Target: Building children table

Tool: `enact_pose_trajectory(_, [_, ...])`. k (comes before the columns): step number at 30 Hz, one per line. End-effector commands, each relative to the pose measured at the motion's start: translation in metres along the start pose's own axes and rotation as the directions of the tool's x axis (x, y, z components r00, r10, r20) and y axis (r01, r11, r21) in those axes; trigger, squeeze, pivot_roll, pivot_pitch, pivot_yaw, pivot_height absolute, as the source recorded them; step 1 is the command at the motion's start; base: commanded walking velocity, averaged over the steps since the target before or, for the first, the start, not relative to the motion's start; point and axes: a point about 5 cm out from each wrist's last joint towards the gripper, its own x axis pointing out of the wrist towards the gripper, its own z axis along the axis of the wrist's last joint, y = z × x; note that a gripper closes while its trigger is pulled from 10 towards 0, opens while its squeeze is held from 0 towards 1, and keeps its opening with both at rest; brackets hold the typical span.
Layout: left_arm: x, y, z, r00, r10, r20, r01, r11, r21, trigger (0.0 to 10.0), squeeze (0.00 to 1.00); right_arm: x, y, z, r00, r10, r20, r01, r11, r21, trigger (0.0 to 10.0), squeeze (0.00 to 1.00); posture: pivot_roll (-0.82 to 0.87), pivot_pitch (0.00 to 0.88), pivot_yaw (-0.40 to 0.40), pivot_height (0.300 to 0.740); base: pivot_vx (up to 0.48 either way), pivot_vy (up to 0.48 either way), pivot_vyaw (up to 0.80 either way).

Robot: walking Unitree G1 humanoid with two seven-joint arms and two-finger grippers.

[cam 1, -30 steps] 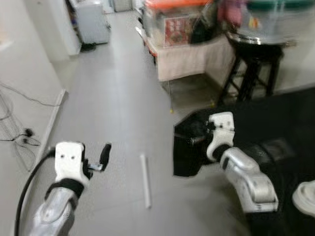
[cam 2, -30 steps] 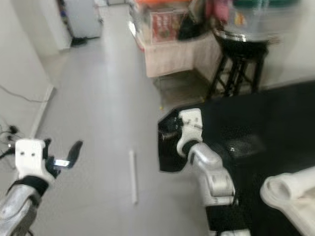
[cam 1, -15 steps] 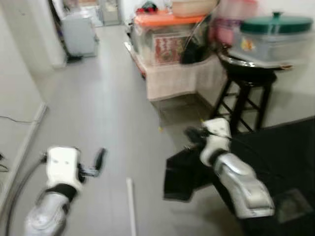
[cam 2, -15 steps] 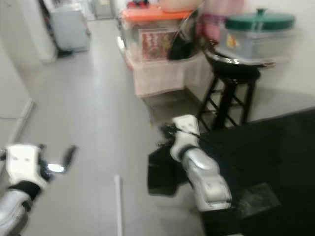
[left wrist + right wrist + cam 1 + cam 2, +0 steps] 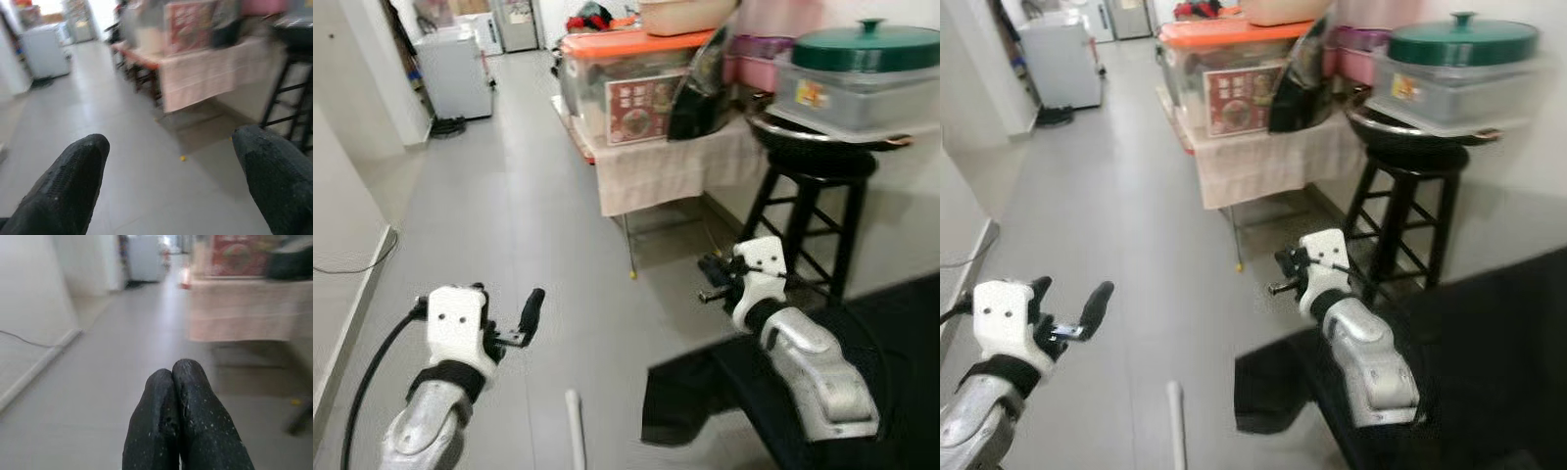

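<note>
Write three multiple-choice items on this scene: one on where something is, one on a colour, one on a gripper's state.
1. Where does the white rod lie?
A. On the black stool
B. On the grey floor between the two arms
C. On top of the orange-lidded box

2. What colour is the lid of the container on the black stool?
A. Green
B. Yellow
C. Blue

3. How do the two grippers stand?
A. Both open
B. Left shut, right open
C. Left open, right shut

Answers:
1. B: the rod rests on the floor low in the eye views, between the arms.
2. A: the lid is dark green.
3. C: the left gripper has its fingers wide apart, with nothing between them; the right gripper has its fingers pressed together, empty.
</note>
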Motion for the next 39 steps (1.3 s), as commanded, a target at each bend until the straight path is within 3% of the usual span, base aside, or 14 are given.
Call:
enact_pose_trajectory(1, [0.0006, -0.0008, -0.0009, 1.0, -0.01, -0.01, 0.01, 1.0, 0.017, 10.0, 0.0, -0.003, -0.0052, 0.0, 1.0, -0.016, 0.0, 0.016, 1.0, -0.011, 10.0, 0.0, 0.0, 0.0, 0.026, 0.74, 0.0, -0.465, 0.0])
enact_pose_trajectory(8, [0.0022, 0.0002, -0.0018, 1.0, 0.006, -0.01, -0.006, 1.0, -0.013, 10.0, 0.0, -0.0027, -0.0047, -0.0004, 1.0, -0.012, 0.002, 0.012, 1.0, -0.014, 10.0, 0.0, 0.0, 0.0, 0.026, 0.74, 0.0, -0.452, 0.0])
enact_pose_trajectory(23, [0.0034, 0.0036, 0.0002, 0.999, 0.043, 0.008, -0.043, 0.998, -0.038, 10.0, 0.0, -0.0026, -0.0021, -0.0014, 1.0, 0.006, -0.002, -0.007, 0.999, -0.046, 10.0, 0.0, 0.0, 0.0, 0.023, 0.74, 0.0, 0.0, 0.0])
enact_pose_trajectory(28, [0.0033, 0.0038, 0.0013, 0.999, 0.038, 0.02, -0.037, 0.998, -0.042, 10.0, 0.0, -0.0049, 0.0024, -0.0019, 0.998, 0.063, -0.003, -0.063, 0.993, -0.099, 10.0, 0.0, 0.0, 0.0, 0.023, 0.74, 0.385, 0.0, 0.39])
enact_pose_trajectory(34, [0.0027, 0.003, 0.0017, 0.999, 0.026, 0.019, -0.025, 0.999, -0.044, 10.0, 0.0, -0.002, -0.001, -0.0012, 1.0, 0.025, -0.008, -0.025, 0.998, -0.061, 10.0, 0.0, 0.0, 0.0, 0.023, 0.74, 0.442, 0.0, 0.13])
enact_pose_trajectory(39, [0.0028, -0.0055, 0.0016, 0.999, -0.051, 0.02, 0.051, 0.998, -0.037, 10.0, 0.0, -0.0024, -0.0001, -0.0013, 1.0, 0.029, -0.007, -0.029, 0.997, -0.066, 10.0, 0.0, 0.0, 0.0, 0.026, 0.74, 0.43, 0.0, 0.0])
